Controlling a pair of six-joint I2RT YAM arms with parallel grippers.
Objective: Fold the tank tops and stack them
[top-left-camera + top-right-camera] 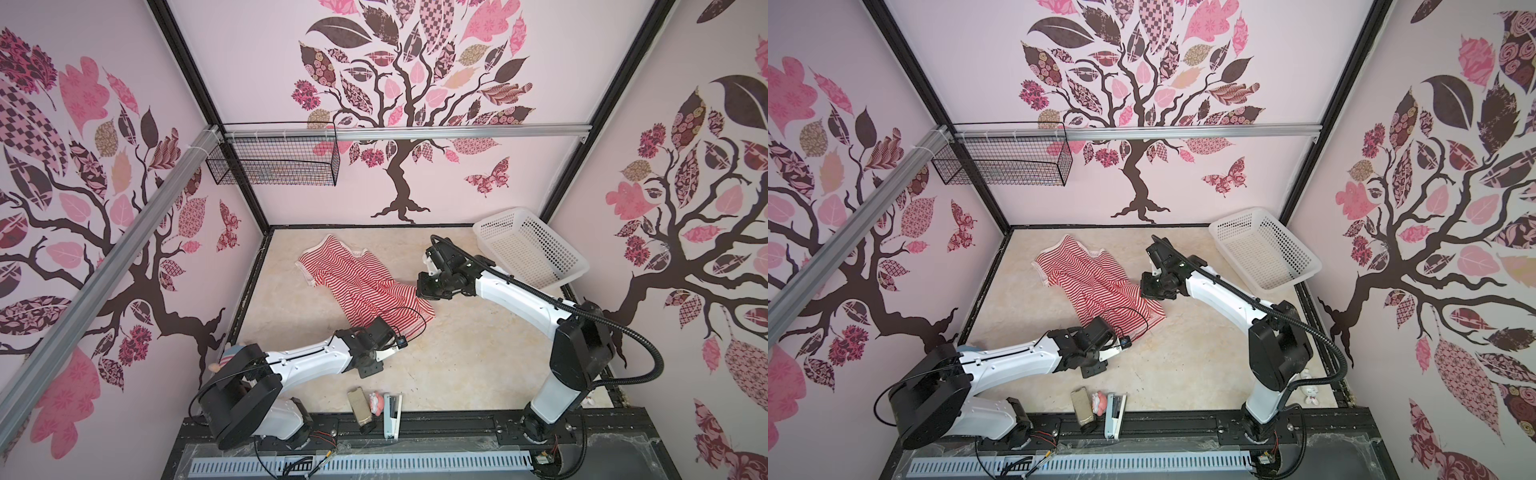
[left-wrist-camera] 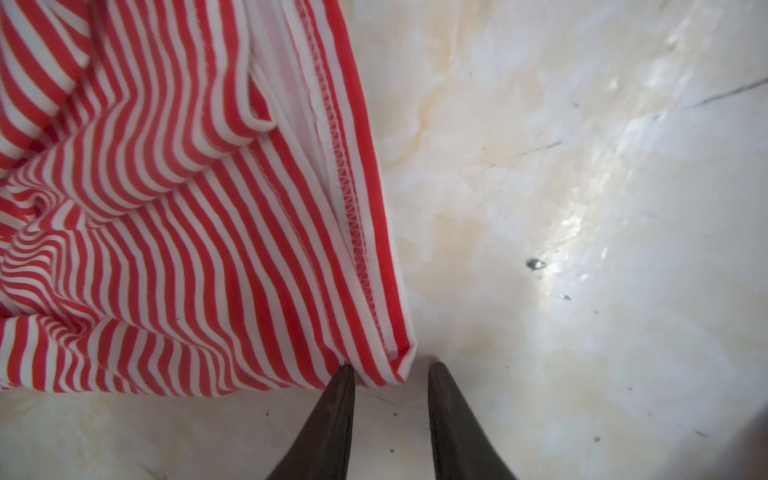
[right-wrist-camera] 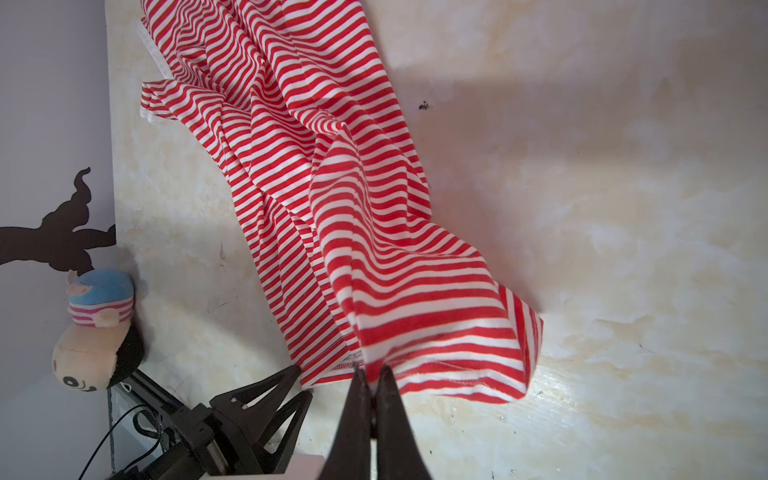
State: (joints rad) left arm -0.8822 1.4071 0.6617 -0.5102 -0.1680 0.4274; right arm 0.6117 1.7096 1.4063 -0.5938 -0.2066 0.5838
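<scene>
By my reading the task was at its very start: nothing was folded and no stack existed. Only one tank top (image 1: 357,282) was in sight. It lay rumpled on the desk (image 1: 478,353), running aslant from near the far edge, left of the middle, down toward the desk's centre. Everything was left to do: spreading it flat, folding it, and setting it down as the base of a pile.

The right tool (image 3: 374,376) was clenched on the tank top, jaws pinched together on a bunch of cloth at the hem end, which rose off the desk there in a small tent. The left tool (image 2: 391,368) had its jaws apart, straddling the other hem corner; whether the tips already touched the cloth was hard to tell from that close view.

The top had thin red and white stripes, with white trim at the neck and armholes on its far end and a stitched hem on its near end. Deep wrinkles ran along its length, and one side lay lapped over itself. A white basket (image 1: 536,249) stood well apart at the far right corner, and a plush doll (image 3: 95,332) sat at the left edge
</scene>
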